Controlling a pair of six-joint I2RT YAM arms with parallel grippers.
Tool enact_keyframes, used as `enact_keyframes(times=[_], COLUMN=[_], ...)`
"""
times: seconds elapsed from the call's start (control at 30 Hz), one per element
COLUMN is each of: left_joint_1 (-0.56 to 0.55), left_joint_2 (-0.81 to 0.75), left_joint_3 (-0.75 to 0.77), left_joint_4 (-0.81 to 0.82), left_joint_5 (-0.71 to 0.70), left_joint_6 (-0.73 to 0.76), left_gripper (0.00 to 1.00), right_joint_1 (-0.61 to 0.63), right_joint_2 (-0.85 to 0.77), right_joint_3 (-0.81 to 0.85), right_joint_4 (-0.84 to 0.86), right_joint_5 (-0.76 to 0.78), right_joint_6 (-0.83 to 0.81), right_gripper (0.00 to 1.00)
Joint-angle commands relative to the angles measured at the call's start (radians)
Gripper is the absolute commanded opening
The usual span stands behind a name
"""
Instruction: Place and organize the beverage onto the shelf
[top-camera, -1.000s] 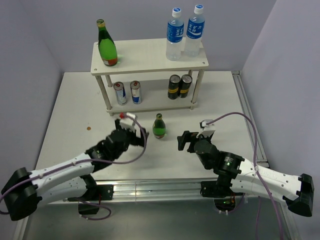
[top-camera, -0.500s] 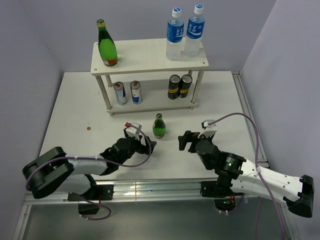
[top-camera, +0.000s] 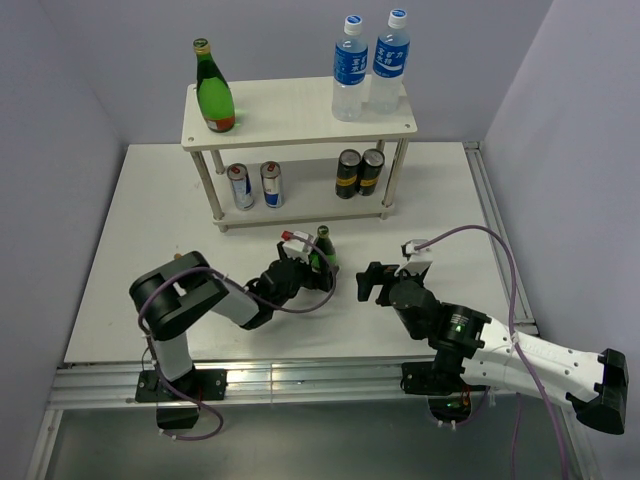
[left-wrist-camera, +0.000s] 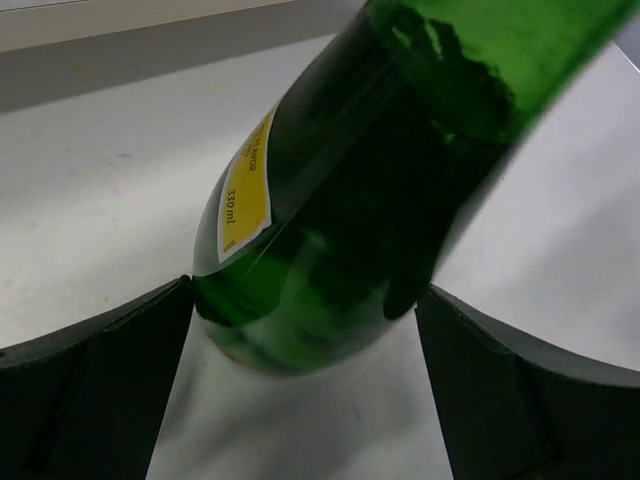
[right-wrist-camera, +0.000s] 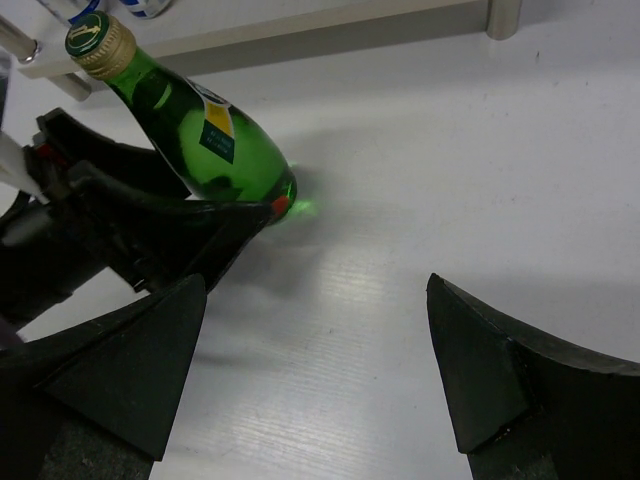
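Left pincer (left-wrist-camera: 305, 300) spread, green bottle (left-wrist-camera: 330, 200) between its fingers — shelf (top-camera: 290, 110) beyond

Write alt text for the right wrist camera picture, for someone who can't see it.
A small green bottle with a gold cap stands on the white table, its base between the open black fingers of the left gripper. Open, empty fingers of the right gripper frame the bottom corners.

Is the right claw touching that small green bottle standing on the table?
Apart. The right wrist view shows bare table between the open right gripper and the green bottle; the top view shows the gap too.
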Motion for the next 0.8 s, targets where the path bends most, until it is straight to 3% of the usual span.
enact_keyframes(times=[0.0,0.23,0.33,0.37,0.4,0.47,0.6,0.77], left_joint_1=[-0.003,-0.003,-0.003,-0.003,-0.003,-0.003,-0.014,-0.018], left_joint_2=[0.074,0.17,0.195,0.196,0.193,0.148,-0.013,-0.259], left_joint_3=[0.083,0.187,0.215,0.223,0.236,0.241,0.278,0.408], left_joint_4=[0.082,0.071,0.071,0.068,0.041,0.011,-0.2,-0.603], left_joint_5=[-0.02,-0.071,-0.115,-0.132,-0.145,-0.169,-0.264,-0.33], left_joint_6=[0.023,0.05,0.06,0.066,0.064,0.072,0.078,0.153], left_gripper=[0.99,0.88,0.56,0.27,0.13,0.0,0.0,0.0], right_joint_1=[-0.006,-0.007,-0.007,-0.007,-0.006,-0.007,-0.007,-0.009], right_joint_2=[0.01,0.017,0.016,0.016,0.016,0.017,0.014,0.008], right_joint_3=[0.001,-0.004,-0.004,-0.005,-0.004,-0.002,-0.004,-0.01], right_joint_4=[0.008,0.016,0.014,0.014,0.014,0.013,0.014,0.027], right_joint_5=[0.025,0.016,0.015,0.015,0.015,0.016,0.018,0.019], right_joint_6=[0.013,0.012,0.01,0.01,0.01,0.012,0.01,0.006], right_gripper=[0.98,0.98,0.98,0.98,0.98,0.98,0.98,0.98])
